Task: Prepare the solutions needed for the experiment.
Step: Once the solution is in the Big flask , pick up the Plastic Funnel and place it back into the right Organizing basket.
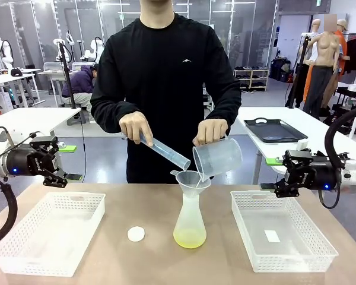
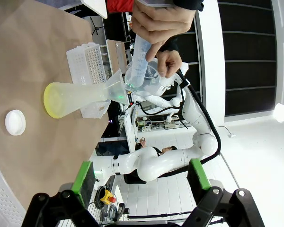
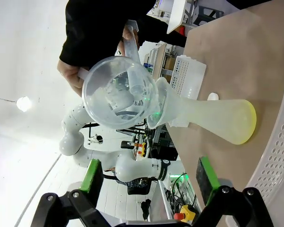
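A clear conical flask (image 1: 190,222) stands mid-table with a funnel (image 1: 191,179) in its neck. A shallow layer of pale yellow-green solution (image 1: 190,238) lies at its bottom, also seen in the left wrist view (image 2: 49,99) and the right wrist view (image 3: 246,124). The person tips a clear beaker (image 1: 216,159) over the funnel with one hand and holds a measuring cylinder (image 1: 166,152) slanted toward it with the other. My left gripper (image 1: 58,164) hovers open at the left, above a basket. My right gripper (image 1: 283,174) hovers open at the right. Both are empty and well clear of the flask.
A white perforated basket (image 1: 24,257) sits at the left and another (image 1: 320,256) at the right, each under a gripper. A small white round cap (image 1: 136,234) lies on the table left of the flask. The person stands close at the far edge.
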You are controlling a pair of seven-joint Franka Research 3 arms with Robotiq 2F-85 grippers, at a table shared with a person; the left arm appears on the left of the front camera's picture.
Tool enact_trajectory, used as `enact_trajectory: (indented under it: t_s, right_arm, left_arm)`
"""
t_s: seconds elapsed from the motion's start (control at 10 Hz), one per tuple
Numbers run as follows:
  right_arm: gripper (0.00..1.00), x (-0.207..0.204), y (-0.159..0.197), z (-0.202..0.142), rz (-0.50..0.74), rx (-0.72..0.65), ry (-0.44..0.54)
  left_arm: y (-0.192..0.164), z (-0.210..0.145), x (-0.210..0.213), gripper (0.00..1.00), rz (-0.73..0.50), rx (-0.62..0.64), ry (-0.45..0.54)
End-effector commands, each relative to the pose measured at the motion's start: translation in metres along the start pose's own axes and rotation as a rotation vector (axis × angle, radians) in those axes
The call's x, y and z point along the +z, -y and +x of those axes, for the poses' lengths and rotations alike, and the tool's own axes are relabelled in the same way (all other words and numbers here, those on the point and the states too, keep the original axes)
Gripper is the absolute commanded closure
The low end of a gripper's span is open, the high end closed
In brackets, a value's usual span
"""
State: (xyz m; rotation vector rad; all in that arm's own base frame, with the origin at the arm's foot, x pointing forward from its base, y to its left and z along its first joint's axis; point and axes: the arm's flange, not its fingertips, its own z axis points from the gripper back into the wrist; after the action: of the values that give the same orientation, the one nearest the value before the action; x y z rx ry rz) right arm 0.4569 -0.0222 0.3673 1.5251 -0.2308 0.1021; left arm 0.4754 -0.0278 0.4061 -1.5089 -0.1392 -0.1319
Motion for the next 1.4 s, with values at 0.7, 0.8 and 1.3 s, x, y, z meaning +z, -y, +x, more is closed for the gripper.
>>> enact_trajectory:
  t_s: [0.7,0.8,1.3]
  right_arm:
    - [0.0,0.0,-0.0015,0.0002,0.009,0.004,-0.004]
    - [0.0,0.0,-0.0015,0.0002,0.009,0.004,-0.004]
    - [0.0,0.0,-0.0015,0.0002,0.009,0.004,-0.004]
  left_arm:
    - [0.0016,0.0011,-0.0004,0.0,-0.002,-0.003,0.01]
    - [0.0016,0.0011,-0.0004,0.0,-0.002,-0.003,0.01]
    - [0.0016,0.0011,-0.0004,0.0,-0.002,-0.003,0.01]
